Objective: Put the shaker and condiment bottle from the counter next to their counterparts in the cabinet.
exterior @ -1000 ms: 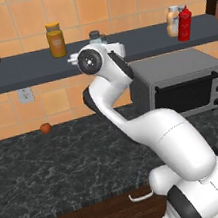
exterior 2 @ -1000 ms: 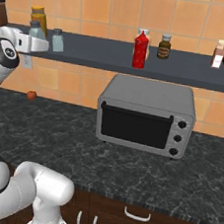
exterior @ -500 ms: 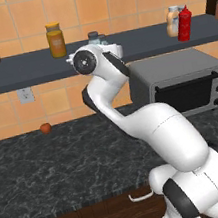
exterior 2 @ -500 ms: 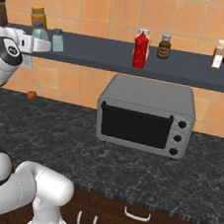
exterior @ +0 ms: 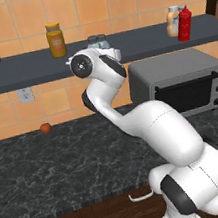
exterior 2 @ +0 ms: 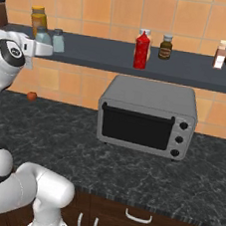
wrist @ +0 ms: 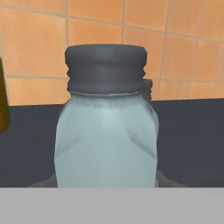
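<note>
Shaker (wrist: 106, 127) in closed gripper (exterior 2: 44, 50), at cabinet (exterior 2: 180, 73) front edge.

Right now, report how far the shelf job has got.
Done: the red bottle stands on the shelf beside the beige bottle. In hand: the end effector is shut on the shaker at shelf height, next to its twin. Left: set it down and let go.

Directly ahead of the claw, a pale blue-grey shaker with grey cap (wrist: 107, 127) blocks passage; the long dark slate-grey shelf (wrist: 192, 140) holds a yellow bottle beside it.
</note>
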You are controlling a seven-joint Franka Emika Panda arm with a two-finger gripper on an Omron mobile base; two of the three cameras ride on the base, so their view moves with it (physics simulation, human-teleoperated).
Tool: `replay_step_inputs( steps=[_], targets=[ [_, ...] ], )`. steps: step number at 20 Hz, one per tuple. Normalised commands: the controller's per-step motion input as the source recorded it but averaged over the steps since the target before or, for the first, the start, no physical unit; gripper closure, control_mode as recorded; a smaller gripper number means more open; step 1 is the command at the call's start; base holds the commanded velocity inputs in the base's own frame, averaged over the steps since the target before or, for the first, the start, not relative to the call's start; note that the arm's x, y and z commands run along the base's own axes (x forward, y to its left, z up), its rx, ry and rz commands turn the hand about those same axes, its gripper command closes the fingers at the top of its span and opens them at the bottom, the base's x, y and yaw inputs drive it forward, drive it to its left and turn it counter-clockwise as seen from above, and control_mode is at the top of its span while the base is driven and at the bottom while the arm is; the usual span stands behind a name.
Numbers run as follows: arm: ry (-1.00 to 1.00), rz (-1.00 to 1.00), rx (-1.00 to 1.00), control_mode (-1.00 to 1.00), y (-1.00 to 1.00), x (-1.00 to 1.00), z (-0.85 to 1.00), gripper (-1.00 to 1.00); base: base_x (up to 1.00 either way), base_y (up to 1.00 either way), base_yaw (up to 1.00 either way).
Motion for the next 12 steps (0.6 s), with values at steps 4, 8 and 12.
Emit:
replay_step_inputs(
  steps=[4,8,12],
  targets=[
    [0.00,-0.02,0.00,-1.00,0.01,0.22,-0.17,1.00,0.00,0.00,0.00],
    [0.00,-0.02,0.01,-1.00,0.03,0.25,-0.17,1.00,0.00,0.00,0.00],
    [0.00,-0.01,0.01,-1.00,0.05,0.27,-0.10,1.00,0.00,0.00,0.00]
  ],
)
